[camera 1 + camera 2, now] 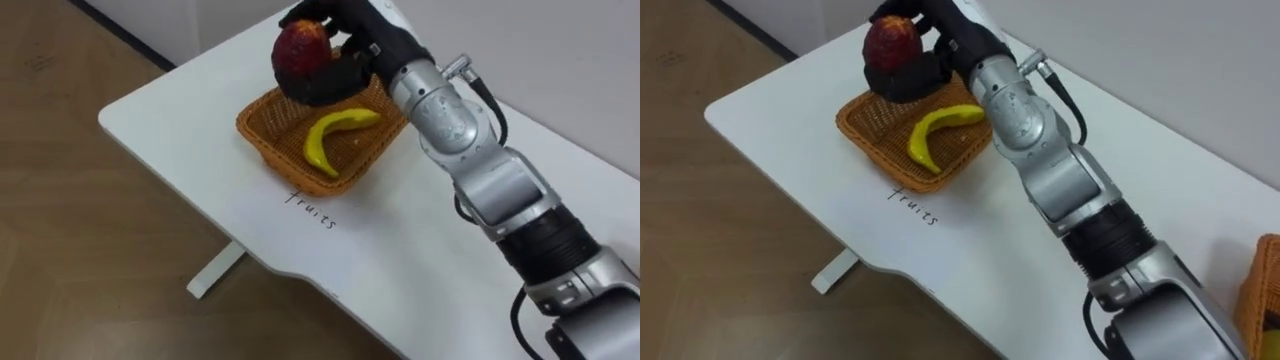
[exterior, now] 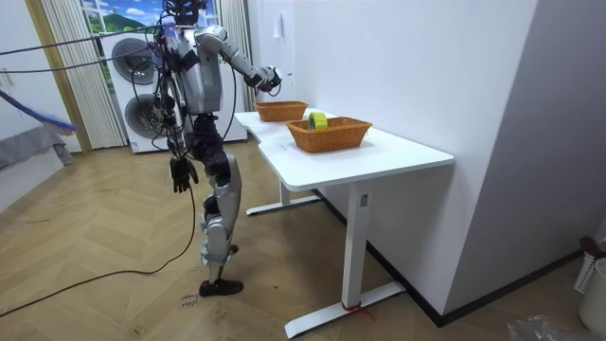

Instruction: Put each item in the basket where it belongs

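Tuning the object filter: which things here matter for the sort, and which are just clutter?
Job:
- red fruit, right hand fingers curled round it, over the fruit basket
- banana in that basket
- other basket with a green tape roll
- table

Just about:
- stacked laundry machines
- curtain
- left hand, hanging idle

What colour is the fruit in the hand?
Fruit is dark red with a yellowish patch, held in right hand; clearest in left eye view.
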Controlling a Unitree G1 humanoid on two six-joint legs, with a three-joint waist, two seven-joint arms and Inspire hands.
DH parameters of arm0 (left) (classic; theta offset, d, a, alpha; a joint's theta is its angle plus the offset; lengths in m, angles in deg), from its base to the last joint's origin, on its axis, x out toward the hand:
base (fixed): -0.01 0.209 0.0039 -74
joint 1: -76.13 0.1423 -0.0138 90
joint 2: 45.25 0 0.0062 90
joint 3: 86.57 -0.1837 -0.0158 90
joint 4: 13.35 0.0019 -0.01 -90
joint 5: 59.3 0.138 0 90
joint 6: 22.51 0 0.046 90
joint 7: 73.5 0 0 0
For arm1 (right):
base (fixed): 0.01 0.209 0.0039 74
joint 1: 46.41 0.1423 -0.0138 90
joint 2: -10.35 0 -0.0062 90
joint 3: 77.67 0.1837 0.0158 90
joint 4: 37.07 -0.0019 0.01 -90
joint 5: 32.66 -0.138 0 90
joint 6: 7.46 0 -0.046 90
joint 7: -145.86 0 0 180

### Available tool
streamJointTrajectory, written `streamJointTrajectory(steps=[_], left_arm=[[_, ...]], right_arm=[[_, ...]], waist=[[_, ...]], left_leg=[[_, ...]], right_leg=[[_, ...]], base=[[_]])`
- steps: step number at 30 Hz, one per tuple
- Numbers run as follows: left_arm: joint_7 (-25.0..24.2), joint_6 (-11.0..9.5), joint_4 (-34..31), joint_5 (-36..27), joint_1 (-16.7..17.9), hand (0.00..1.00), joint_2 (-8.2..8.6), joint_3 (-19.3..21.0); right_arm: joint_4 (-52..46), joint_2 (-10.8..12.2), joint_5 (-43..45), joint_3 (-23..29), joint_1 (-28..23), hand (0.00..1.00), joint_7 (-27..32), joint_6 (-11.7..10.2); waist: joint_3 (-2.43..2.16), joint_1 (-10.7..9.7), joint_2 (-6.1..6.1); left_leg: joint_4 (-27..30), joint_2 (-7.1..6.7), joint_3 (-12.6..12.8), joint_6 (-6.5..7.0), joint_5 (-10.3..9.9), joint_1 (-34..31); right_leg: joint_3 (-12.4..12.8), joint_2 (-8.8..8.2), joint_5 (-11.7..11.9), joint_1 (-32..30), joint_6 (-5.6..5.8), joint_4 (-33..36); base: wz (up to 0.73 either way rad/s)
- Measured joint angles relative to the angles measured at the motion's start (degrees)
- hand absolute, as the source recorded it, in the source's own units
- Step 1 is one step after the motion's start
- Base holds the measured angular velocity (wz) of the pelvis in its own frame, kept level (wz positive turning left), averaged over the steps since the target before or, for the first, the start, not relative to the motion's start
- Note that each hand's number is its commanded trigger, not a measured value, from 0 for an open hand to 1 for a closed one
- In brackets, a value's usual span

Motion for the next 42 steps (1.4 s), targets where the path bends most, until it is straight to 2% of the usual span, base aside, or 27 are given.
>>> streamJointTrajectory(steps=[6, 13, 14, 15, 16, 17, 25, 28, 30, 32, 37, 42], left_arm=[[0.0, 0.0, 0.0, 0.0, -0.5, 0.0, -0.35, 0.0], [0.1, 0.2, 0.0, 0.0, -0.8, 0.0, -0.5, -0.1], [0.1, 0.2, 0.0, 0.0, -1.0, 0.0, -0.54, 0.0], [0.1, 0.2, 0.0, 0.0, -1.1, 0.0, -0.53, 0.0], [0.1, 0.3, 0.0, 0.0, -1.2, 0.0, -0.53, 0.0], [0.2, 0.4, 0.0, 0.0, -1.4, 0.0, -0.53, 0.0], [0.0, 1.3, 0.0, -0.1, -1.3, 0.0, -0.45, -0.1], [0.0, 1.7, 0.0, -0.1, -1.3, 0.0, -0.45, -0.1], [0.0, 2.1, 0.0, -0.1, -1.3, 0.0, -0.46, -0.1], [0.0, 2.2, 0.0, -0.1, -1.3, 0.0, -0.46, -0.1], [0.0, 2.5, -0.1, 0.1, -1.4, 0.0, -0.44, -0.2], [0.0, 2.5, -0.1, 0.1, -1.7, 0.0, -0.39, -0.1]], right_arm=[[7.0, 0.0, 0.1, 0.1, 0.0, 1.0, -0.3, 0.0], [8.2, -0.1, 0.1, 0.0, 0.0, 1.0, 0.3, 0.0], [8.3, -0.1, 0.2, 0.0, 0.0, 0.96, 0.3, 0.0], [8.3, -0.1, 0.8, 0.0, 0.0, 0.53, 0.3, 0.1], [8.3, -0.1, 1.2, 0.0, 0.0, 0.06, 0.3, 0.1], [8.3, -0.2, 1.9, 0.0, 0.0, 0.0, 0.3, 0.1], [8.1, -0.3, 2.4, 0.1, 0.0, 0.0, 0.3, 0.1], [8.0, -0.7, 2.4, 0.4, 0.0, 0.0, 0.3, 0.1], [7.9, -0.8, 2.4, 0.4, 0.0, 0.0, 0.4, 0.2], [7.9, -0.8, 2.4, 0.4, 0.0, 0.0, 0.6, 0.2], [7.7, -0.8, 2.4, 0.4, 0.0, 0.0, 0.8, 0.8], [6.7, -0.9, 2.3, 1.3, 0.0, 0.0, 0.7, 0.8]], waist=[[0.11, -0.1, -0.21], [-0.03, -0.2, -0.39], [0.0, -0.3, -0.33], [0.0, -0.5, -0.31], [0.01, -0.6, -0.29], [0.04, -0.6, -0.25], [-0.05, -1.7, 0.21], [-0.36, -2.1, 0.76], [-0.81, -2.4, 1.31], [-1.02, -2.5, 1.53], [-1.12, -3.2, 1.45], [-0.82, -3.6, 1.94]], left_leg=[[0.3, -0.2, -0.3, 0.02, 0.0, -0.5], [0.1, -0.18, 0.5, 0.02, 0.0, -0.6], [0.1, -0.17, 0.6, 0.02, 0.0, -0.6], [0.1, -0.17, 0.7, 0.03, 0.0, -0.6], [0.1, -0.17, 0.7, 0.03, 0.0, -0.6], [0.1, -0.17, 0.9, 0.03, 0.0, -0.6], [0.3, -0.21, 1.0, 0.03, 0.0, -0.6], [0.5, -0.24, 1.0, 0.04, 0.0, -0.7], [0.5, -0.24, 1.1, 0.09, 0.0, -0.7], [0.5, -0.23, 1.1, 0.12, 0.1, -0.5], [0.7, -0.28, 1.1, 0.14, 0.1, -0.2], [0.8, -0.23, 1.5, 0.16, 0.1, 0.2]], right_leg=[[0.3, -0.03, 0.0, -0.3, 0.02, -0.2], [0.3, -0.05, 0.0, -0.4, 0.02, -0.9], [0.3, -0.05, 0.0, -0.4, 0.02, -0.9], [0.3, -0.07, 0.0, -0.4, 0.02, -0.9], [0.3, -0.09, 0.0, -0.4, 0.02, -0.9], [0.3, -0.12, 0.0, -0.4, 0.02, -0.9], [0.3, -0.18, 0.0, -0.3, 0.02, -0.9], [0.2, -0.17, 0.0, -0.2, 0.02, -0.9], [0.2, -0.19, 0.0, -0.2, 0.02, -0.9], [0.2, -0.19, 0.0, -0.1, 0.02, -0.9], [0.2, -0.26, 0.0, 0.4, 0.02, -0.8], [0.4, -0.33, 0.0, 0.5, 0.01, -0.8]], base=[[0.03], [-0.04], [0.0], [0.0], [-0.03], [0.0], [0.0], [0.0], [0.0], [0.0], [0.0], [-0.03]])
